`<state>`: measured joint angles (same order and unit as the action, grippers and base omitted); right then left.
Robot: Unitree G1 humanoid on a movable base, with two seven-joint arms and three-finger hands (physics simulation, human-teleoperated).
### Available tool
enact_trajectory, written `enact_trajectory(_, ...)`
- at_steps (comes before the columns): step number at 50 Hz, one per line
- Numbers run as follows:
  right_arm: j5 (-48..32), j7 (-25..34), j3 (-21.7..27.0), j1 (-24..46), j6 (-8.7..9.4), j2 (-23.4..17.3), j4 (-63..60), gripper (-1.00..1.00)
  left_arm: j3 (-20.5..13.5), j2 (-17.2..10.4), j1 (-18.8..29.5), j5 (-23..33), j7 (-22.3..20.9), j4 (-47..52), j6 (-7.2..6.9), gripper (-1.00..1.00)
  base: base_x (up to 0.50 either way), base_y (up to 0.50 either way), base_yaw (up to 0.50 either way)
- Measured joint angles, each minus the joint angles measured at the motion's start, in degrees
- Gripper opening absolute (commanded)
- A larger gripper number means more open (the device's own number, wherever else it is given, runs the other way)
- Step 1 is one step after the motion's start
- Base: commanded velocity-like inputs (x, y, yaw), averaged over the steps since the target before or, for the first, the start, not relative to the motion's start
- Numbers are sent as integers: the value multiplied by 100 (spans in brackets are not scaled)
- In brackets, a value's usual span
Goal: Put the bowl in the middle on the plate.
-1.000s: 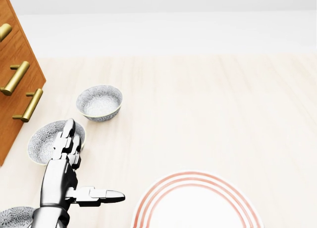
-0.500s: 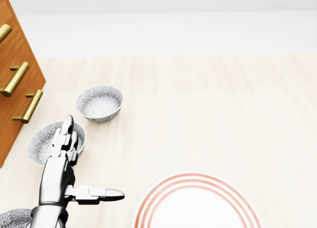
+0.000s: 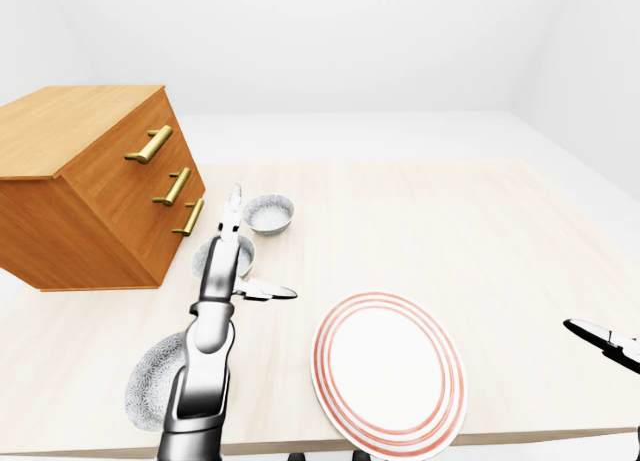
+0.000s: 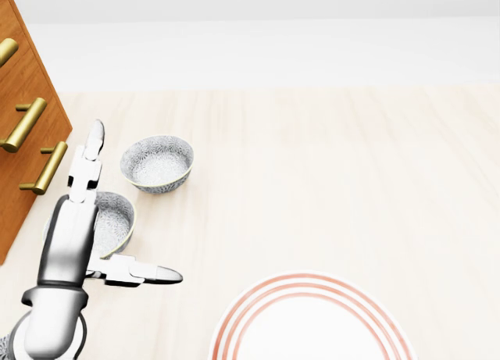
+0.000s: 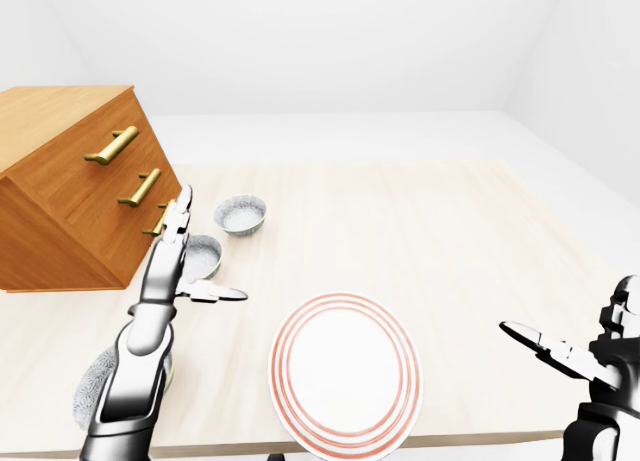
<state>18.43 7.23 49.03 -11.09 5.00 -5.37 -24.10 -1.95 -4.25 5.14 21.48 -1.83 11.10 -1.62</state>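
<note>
Fingers [image 4: 86,169] spread, left hand [image 4: 76,233] over middle bowl [image 4: 116,219] — touching or not, unclear.

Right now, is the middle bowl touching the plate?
Apart. The head view shows bare table between the middle bowl and the plate.

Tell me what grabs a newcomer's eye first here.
The silvery left hand hangs with open fingers over the middle bowl, at the head view's left. Below it to the right lies the big red-ringed plate, and the wooden drawer chest fills the left side.
</note>
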Motion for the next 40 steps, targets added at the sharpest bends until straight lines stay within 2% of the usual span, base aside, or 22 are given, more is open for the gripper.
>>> enact_trajectory(12, -19, 34, -5, -11, 0, 12, 22, 100, -62, -219, 323, 1239, -281, 117, 84, 100, 0, 0, 0)
enact_trajectory(19, -56, 53, -32, -6, 0, 2, 92, 100, -145, -438, 609, 1996, -494, -69, 205, 100, 0, 0, 0)
enact_trajectory(29, -86, 62, -51, 0, 0, -17, 126, 100, -251, -667, 896, 2841, -868, -302, 290, 100, 0, 0, 0)
enact_trajectory(40, -123, 70, -62, -3, 0, -16, 131, 100, -247, -739, 949, 3579, -1795, -149, 143, 100, 0, 0, 0)
